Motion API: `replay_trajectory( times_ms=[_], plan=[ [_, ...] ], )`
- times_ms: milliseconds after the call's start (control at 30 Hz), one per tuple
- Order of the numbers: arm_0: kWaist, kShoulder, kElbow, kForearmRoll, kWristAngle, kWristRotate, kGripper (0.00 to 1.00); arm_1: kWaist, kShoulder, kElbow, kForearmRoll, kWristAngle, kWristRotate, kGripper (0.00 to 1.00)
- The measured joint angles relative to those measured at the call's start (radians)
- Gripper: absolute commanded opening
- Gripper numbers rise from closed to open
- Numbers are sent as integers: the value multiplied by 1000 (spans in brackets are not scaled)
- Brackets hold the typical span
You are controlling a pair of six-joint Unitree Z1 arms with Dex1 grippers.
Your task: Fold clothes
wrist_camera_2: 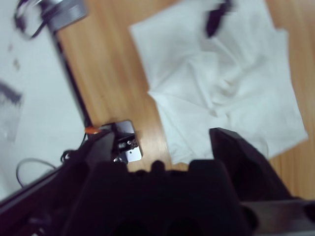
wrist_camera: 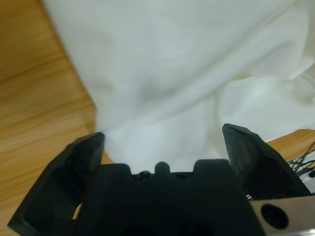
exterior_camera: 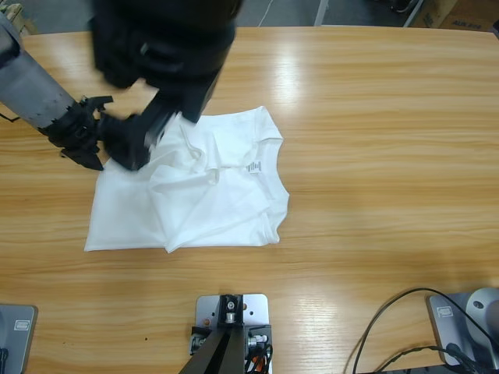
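The clothes are one white T-shirt [exterior_camera: 210, 187] lying crumpled and partly folded on the wooden table [exterior_camera: 390, 117], its neck label [exterior_camera: 253, 166] facing up near the collar. My left gripper [exterior_camera: 95, 134] comes in from the left edge and sits low at the shirt's upper left corner. In the left wrist view it [wrist_camera: 165, 132] is open, with the shirt's white cloth [wrist_camera: 187, 73] reaching in between the jaws. My right gripper [exterior_camera: 131, 148] hangs high over that same corner, dark and blurred. It [wrist_camera_2: 162, 137] is open and holds nothing, looking down on the T-shirt [wrist_camera_2: 231, 83] and the left gripper [wrist_camera_2: 212, 20].
Bare wood stretches to the right of the shirt and in front of it. Black cables [exterior_camera: 390, 327] loop at the table's front right. The right wrist view shows the table's edge and the pale floor [wrist_camera_2: 29, 73] beyond it.
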Motion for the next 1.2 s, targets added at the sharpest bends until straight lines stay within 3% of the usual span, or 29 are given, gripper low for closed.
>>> replay_trajectory(
  times_ms=[167, 433, 567, 767, 900, 1200],
  plan=[
    [83, -90, 52, -32, -62, 1, 941, 1, 56, 0, 0, 137, -52, 120],
    [88, -124, 79, -40, -88, 8, 941, 1, 271, 0, 0, 176, -52, 126],
    [53, -103, 79, -40, -89, 8, 937, 1, 329, 0, 0, 178, -52, 126],
    [-74, 23, 59, -1, -59, 8, 936, 1, 345, 0, 0, 174, -51, 126],
    [-86, 55, 50, 4, -55, 8, 936, 0, 344, 0, 0, 106, -36, 126],
    [-90, 57, 34, 50, 36, -1, 936, -18, 336, 0, 0, 59, -24, 131]
  ],
)
